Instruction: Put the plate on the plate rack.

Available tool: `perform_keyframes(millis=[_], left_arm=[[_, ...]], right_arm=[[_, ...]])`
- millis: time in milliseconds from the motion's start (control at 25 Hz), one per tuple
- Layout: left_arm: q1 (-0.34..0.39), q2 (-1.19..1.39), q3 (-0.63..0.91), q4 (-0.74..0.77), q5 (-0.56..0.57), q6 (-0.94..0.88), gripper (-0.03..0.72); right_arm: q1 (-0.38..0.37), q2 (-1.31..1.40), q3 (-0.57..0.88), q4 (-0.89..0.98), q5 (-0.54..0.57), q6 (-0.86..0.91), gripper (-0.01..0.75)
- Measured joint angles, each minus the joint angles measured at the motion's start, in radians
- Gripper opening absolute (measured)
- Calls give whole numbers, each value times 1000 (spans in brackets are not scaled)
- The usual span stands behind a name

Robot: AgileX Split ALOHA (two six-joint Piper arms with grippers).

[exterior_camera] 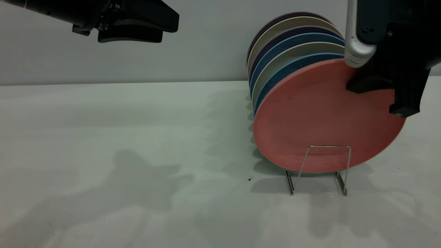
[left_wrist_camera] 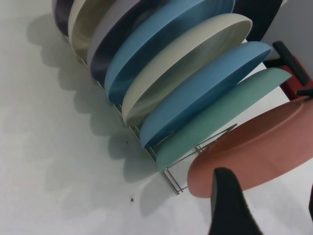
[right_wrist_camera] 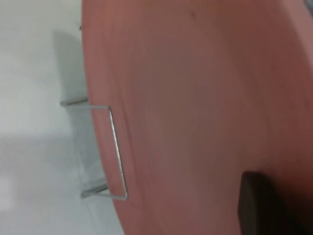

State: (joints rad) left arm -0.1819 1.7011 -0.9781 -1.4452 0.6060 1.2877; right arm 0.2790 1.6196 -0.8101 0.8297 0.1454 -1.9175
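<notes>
The salmon-pink plate (exterior_camera: 320, 117) stands tilted on edge at the front of the plate rack (exterior_camera: 329, 146), behind the rack's foremost wire loop. My right gripper (exterior_camera: 375, 98) is shut on the plate's upper right rim, with one dark finger (right_wrist_camera: 257, 200) pressed on the plate's face (right_wrist_camera: 195, 98). The left wrist view shows the plate (left_wrist_camera: 254, 147) leaning just in front of a teal plate (left_wrist_camera: 220, 112), with the rack's wire base (left_wrist_camera: 171, 182) below. My left gripper (exterior_camera: 168, 29) hangs high at the upper left, open and empty, far from the rack.
Several plates, blue (exterior_camera: 293, 67), cream (exterior_camera: 289, 55) and purple (exterior_camera: 275, 24), fill the rack behind the pink one. A grey wall (exterior_camera: 206, 51) rises close behind the rack. The white tabletop (exterior_camera: 137, 155) stretches to the left and front.
</notes>
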Motion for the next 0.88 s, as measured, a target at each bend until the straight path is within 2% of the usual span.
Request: perform_keyframes(millis=[280, 480, 720, 880], left_arm=[[0, 0, 0, 0, -1, 0, 427], [0, 0, 0, 0, -1, 0, 427], [0, 0, 0, 0, -1, 0, 427], [5, -13, 0, 13, -3, 0, 427]], right_arm=[[0, 0, 0, 1, 39, -3, 283], [0, -9, 0, 1, 27, -5, 368], [1, -123, 0, 9, -30, -1, 404], [1, -245, 0, 125, -44, 67, 404]])
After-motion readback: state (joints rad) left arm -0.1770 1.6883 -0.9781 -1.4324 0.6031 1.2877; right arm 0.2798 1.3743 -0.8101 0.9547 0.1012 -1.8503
